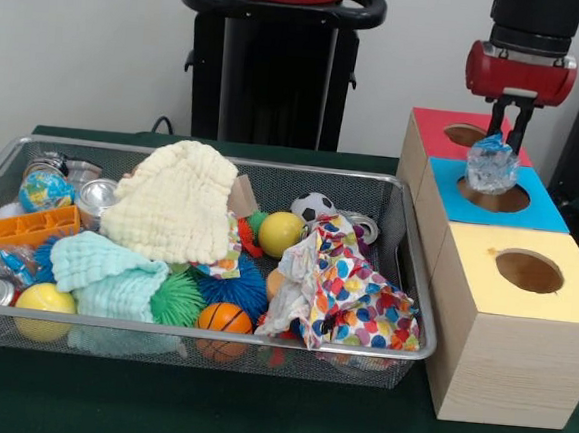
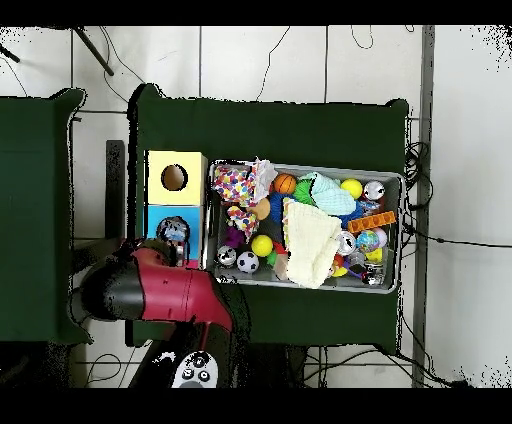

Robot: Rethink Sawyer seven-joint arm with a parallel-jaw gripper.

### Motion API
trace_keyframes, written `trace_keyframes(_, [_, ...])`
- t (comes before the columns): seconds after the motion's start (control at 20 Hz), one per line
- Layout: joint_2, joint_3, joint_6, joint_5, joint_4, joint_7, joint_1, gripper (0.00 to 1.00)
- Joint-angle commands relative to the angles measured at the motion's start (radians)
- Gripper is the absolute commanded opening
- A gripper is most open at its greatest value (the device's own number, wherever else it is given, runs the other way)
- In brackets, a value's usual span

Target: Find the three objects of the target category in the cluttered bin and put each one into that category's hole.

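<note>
My gripper (image 1: 508,131) is shut on a crinkly blue, white and clear packet (image 1: 492,165). It holds the packet just above the round hole (image 1: 501,199) in the blue-topped box (image 1: 543,210). In the overhead view the packet (image 2: 174,231) sits over the blue box (image 2: 158,216), with the red arm (image 2: 165,285) covering the gripper. The silver wire-mesh bin (image 1: 260,342) lies to the left of the boxes, full of clutter; it also shows in the overhead view (image 2: 393,178). Another packet shows at the bin's left end among the cloths and balls.
A red-topped box (image 1: 432,127) stands behind the blue one and a yellow-topped box (image 1: 564,298) in front. The bin holds a cream cloth (image 1: 175,203), a mint cloth (image 1: 105,272), a spotted cloth (image 1: 349,291), balls, cans and an orange tray (image 1: 17,232).
</note>
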Motion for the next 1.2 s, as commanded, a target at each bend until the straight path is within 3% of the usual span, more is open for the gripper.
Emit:
trace_keyframes(0.05, [0.065, 0.047, -0.011, 0.039, 0.034, 0.238, -0.040, 0.00])
trace_keyframes(0.4, [0.095, 0.008, 0.002, 0.051, -0.009, 0.251, -0.011, 0.00])
trace_keyframes(0.45, [0.100, -0.004, 0.013, 0.051, -0.019, 0.247, -0.003, 1.00])
trace_keyframes(1.2, [0.105, -0.046, 0.057, 0.054, -0.038, 0.250, 0.029, 1.00])
